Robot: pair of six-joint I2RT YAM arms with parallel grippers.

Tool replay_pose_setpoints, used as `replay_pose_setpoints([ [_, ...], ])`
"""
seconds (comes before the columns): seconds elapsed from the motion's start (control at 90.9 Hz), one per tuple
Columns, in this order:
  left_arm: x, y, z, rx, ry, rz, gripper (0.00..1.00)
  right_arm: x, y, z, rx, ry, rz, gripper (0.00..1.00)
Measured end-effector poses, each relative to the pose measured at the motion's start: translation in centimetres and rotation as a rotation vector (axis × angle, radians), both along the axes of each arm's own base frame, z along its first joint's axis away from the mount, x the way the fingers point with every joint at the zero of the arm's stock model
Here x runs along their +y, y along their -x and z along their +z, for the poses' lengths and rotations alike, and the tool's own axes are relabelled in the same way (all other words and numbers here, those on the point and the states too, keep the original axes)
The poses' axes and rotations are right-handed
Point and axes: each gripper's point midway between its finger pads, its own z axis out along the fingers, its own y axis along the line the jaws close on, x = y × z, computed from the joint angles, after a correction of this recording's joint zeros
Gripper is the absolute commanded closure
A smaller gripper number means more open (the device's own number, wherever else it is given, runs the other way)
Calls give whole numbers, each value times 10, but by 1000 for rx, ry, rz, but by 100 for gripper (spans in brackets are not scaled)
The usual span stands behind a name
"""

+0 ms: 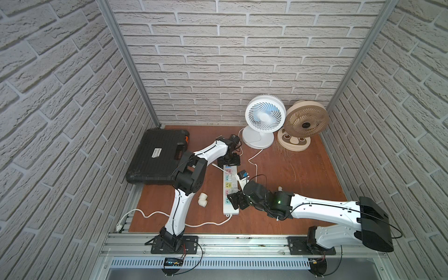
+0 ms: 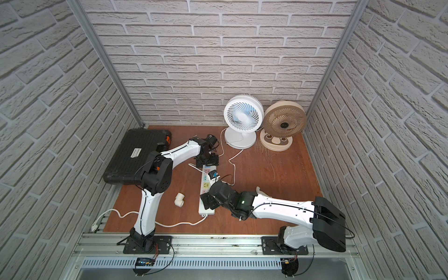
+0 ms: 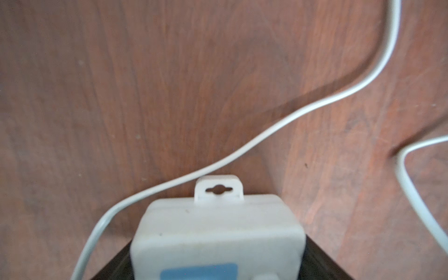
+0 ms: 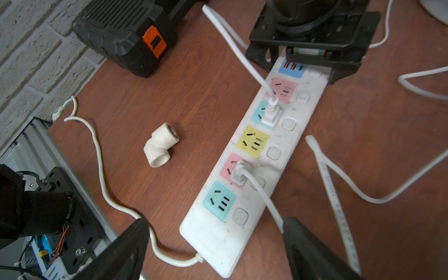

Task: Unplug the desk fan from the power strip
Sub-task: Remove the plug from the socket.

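Brown wood-grain tabletop [image 1: 303,174], catalogued as I see it from my station.

1. Power strip [image 1: 228,185]: long, white, pastel socket patches. It lies flat at the table's centre, its length running 12 to 6 o'clock. Its white cord [image 1: 206,224] leaves the near end toward 8 o'clock.
2. Left gripper [image 1: 229,161]: at the strip's 12 o'clock end. In the right wrist view [image 4: 308,58] its jaws straddle that end. In the left wrist view the dark fingers [image 3: 114,266] flank the strip [image 3: 218,230] on both sides, clamped on it.
3. Right gripper [image 1: 236,198]: over the strip's 6 o'clock half. In its own wrist view [image 4: 215,220] the jaws stand wide apart, released, grasping nothing.
4. Flat-cord plug [image 4: 271,114]: seated in a teal socket.
5. Round-cord plug [image 4: 240,173]: seated in a pink socket. Its cord runs toward one right finger [image 4: 305,247]. I cannot tell which plug belongs to which fan.
6. White fan [image 1: 264,116]: upright at 1 o'clock, against the back wall.
7. Beige fan [image 1: 306,122]: just beside it, on a bear-face base.
8. Black tool case [image 1: 155,155]: closed, at 10 o'clock.
9. White pipe elbow [image 1: 202,196]: loose on the table at 8 o'clock of the strip, apart from it.
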Motion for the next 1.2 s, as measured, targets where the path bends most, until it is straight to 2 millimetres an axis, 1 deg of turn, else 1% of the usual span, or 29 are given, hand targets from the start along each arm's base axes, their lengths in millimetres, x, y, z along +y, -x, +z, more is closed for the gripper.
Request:
replay_pose_setpoints([
  [0.11,4,2,-1,12,-12,8,100,12,3,-13,32,12,8,14],
  [0.242,8,2,-1,18,-14,19,100,16,1,-26,52,35,-10,14],
  [0.462,12,2,-1,22,-14,32,100,20,-12,-31,43,90,-67,16],
  [0.594,12,2,-1,22,-15,31,100,25,-21,-34,45,115,-97,24],
  [0.671,12,2,-1,22,-16,31,100,26,-24,-41,57,131,-112,29],
  [0.748,13,2,-1,22,-16,30,100,26,-27,-48,72,147,-126,32],
  [0.814,13,2,-2,22,-16,30,100,24,-30,-55,90,156,-145,34],
  [0.891,13,2,-1,22,-16,28,100,21,-34,-62,111,162,-161,40],
  [1.067,13,2,-2,22,-16,27,100,15,-41,-73,144,166,-200,49],
  [1.199,12,2,-2,21,-16,27,100,12,-44,-80,159,176,-215,59],
])
